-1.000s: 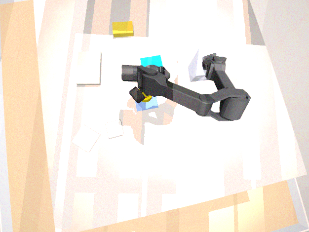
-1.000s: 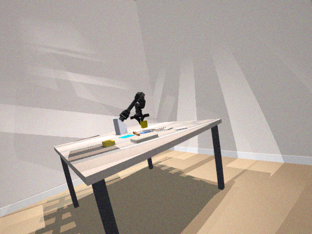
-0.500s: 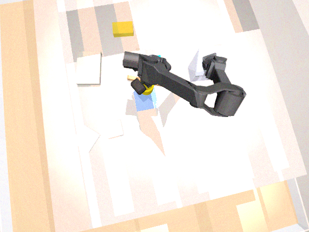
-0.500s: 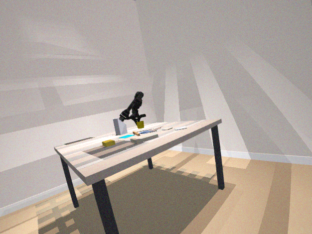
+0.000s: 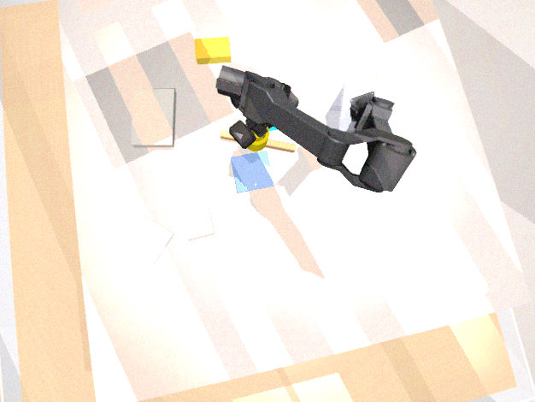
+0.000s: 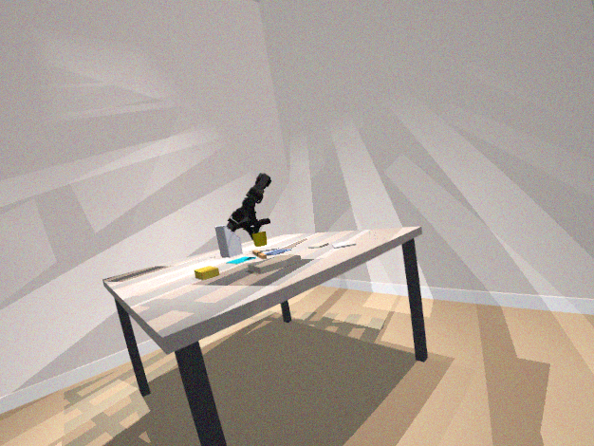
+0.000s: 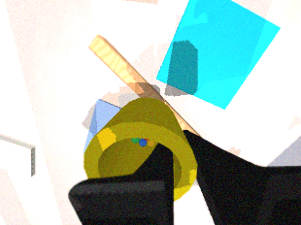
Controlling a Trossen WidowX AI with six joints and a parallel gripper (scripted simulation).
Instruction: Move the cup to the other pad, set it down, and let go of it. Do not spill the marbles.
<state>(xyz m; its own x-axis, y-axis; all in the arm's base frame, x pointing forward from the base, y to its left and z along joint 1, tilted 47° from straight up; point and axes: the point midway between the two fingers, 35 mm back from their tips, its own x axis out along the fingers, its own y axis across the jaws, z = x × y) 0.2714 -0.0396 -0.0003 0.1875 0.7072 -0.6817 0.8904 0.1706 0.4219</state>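
The yellow cup hangs in the air, roughly upright, above the wooden strip between the two pads. My gripper is shut on its wall, with one finger inside the cup. Several small marbles, including a blue one, show inside the cup. The blue pad lies on one side of the strip, partly behind the cup in the wrist view. The cyan pad lies on the other side, mostly hidden under the arm in the top view.
The wooden strip lies between the pads. A pale upright block stands near the arm's base. A yellow block, a grey slab and thin pale tiles lie farther out.
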